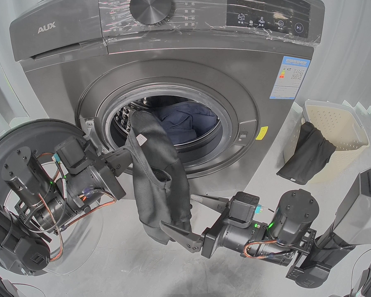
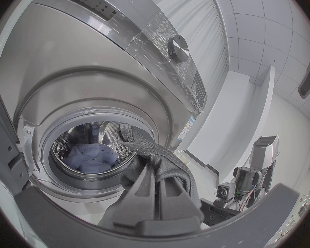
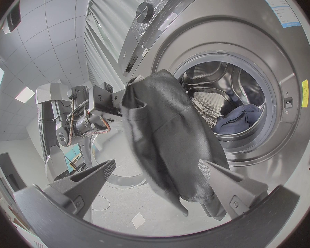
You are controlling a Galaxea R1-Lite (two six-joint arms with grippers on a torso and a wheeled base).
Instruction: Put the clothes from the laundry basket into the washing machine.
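A dark grey garment (image 1: 158,178) hangs in front of the washing machine's (image 1: 173,62) open drum, with my left gripper (image 1: 127,155) shut on its upper edge. In the left wrist view the closed fingers (image 2: 141,190) pinch the dark grey garment (image 2: 162,159) just outside the drum mouth. My right gripper (image 1: 183,214) stands open below, its fingers on either side of the garment's lower end. The right wrist view shows the garment (image 3: 168,135) hanging between the spread fingers (image 3: 93,176). Blue clothing (image 1: 185,122) lies inside the drum. The cream laundry basket (image 1: 342,128) stands at the right with a black garment (image 1: 309,153) draped over its rim.
The round machine door (image 1: 33,145) is swung open at the left, behind my left arm. The basket sits close to the machine's right side, against a white curtain. Bare grey floor (image 1: 123,265) lies before the machine.
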